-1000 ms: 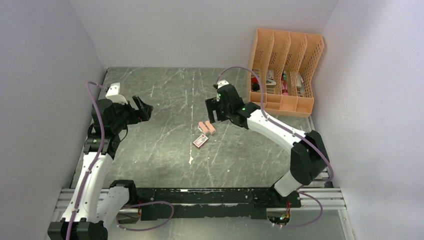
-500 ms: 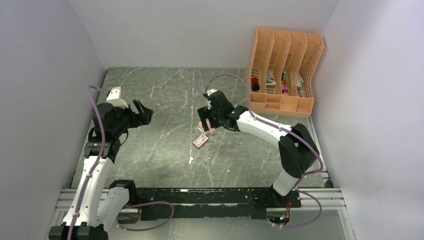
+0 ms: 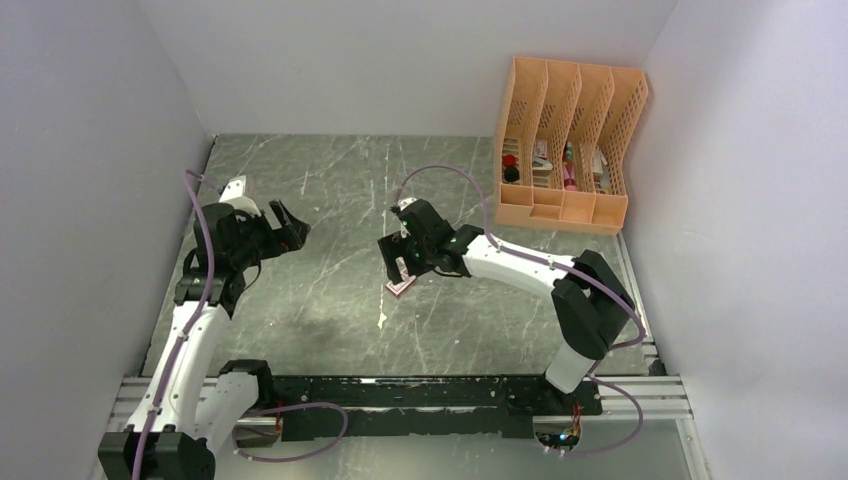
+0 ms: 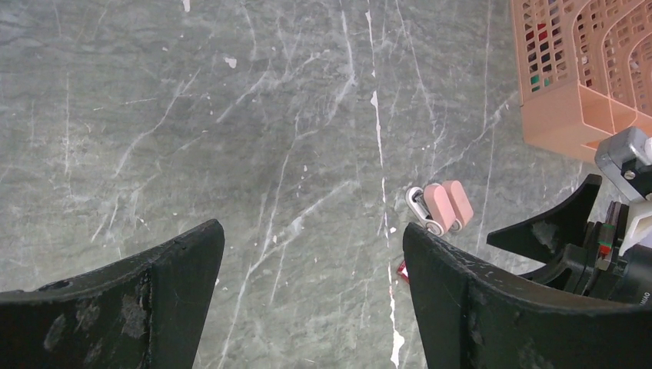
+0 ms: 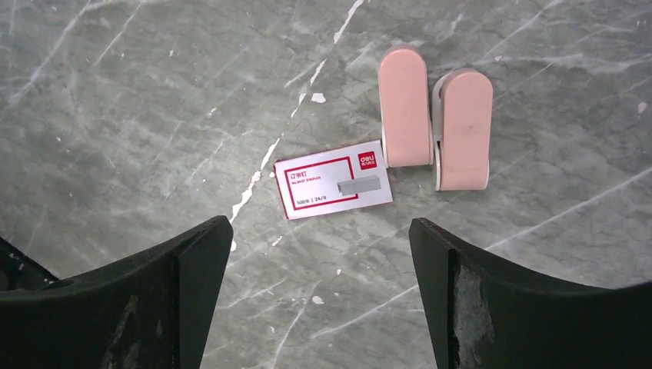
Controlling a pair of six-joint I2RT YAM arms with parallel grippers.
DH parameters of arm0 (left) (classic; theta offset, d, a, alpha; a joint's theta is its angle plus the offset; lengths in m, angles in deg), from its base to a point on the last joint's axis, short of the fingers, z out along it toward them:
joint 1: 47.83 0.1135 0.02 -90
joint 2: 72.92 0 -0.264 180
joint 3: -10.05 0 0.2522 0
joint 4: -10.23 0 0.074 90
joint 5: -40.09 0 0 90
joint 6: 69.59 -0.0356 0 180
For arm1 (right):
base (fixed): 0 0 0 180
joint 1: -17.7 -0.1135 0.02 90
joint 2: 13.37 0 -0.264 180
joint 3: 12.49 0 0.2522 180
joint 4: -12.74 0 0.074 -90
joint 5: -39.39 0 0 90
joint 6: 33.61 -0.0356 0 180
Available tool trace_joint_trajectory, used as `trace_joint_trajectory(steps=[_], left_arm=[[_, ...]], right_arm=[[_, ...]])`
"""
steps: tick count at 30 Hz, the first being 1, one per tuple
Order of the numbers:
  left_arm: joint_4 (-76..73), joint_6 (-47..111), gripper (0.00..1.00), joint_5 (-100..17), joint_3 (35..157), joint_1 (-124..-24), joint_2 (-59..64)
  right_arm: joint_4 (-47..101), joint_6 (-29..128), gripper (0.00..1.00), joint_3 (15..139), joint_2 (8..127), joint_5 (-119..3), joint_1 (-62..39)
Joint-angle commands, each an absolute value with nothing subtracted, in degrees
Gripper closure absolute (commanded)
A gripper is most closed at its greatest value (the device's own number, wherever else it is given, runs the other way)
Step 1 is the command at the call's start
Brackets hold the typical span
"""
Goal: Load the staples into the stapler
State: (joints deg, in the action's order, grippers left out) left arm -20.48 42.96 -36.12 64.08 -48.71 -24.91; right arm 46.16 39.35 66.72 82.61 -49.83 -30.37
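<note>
White arm links [image 3: 515,262], black joints [image 3: 588,312], looping mauve cables [image 3: 445,169], scuffed black pincer fingers [image 5: 492,307].

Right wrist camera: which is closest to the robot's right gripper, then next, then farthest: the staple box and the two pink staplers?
1. The staple box, right in front of the right gripper, mid-picture.
2. The pink stapler next to the box, up and to the right.
3. The other pink stapler, farthest right.
</note>
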Motion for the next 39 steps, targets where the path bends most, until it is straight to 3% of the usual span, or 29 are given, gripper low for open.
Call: trace_joint_trajectory(steps=[1, 25, 32, 39], left_arm=[[-20.18, 44.11, 0.10, -34.64, 63.76, -49.03, -24.07], [-20.62, 45.26, 0.11, -35.40, 62.77, -50.88, -22.26], [-20.41, 45.21, 0.12, -35.13, 63.13, -51.31, -20.72], [-20.38, 45.35, 0.12, -35.57, 63.36, -51.95, -19.49]], right_arm=[[45.51, 35.75, 0.09, 66.53, 83.94, -50.69, -30.44], [47.50, 34.49, 0.15, 73.50, 89.67, -36.05, -31.55], [46.26, 33.31, 0.29, 71.71, 88.76, -36.37, -31.52], [47.06, 33.91, 0.35, 71.94, 88.71, -32.01, -31.52]])
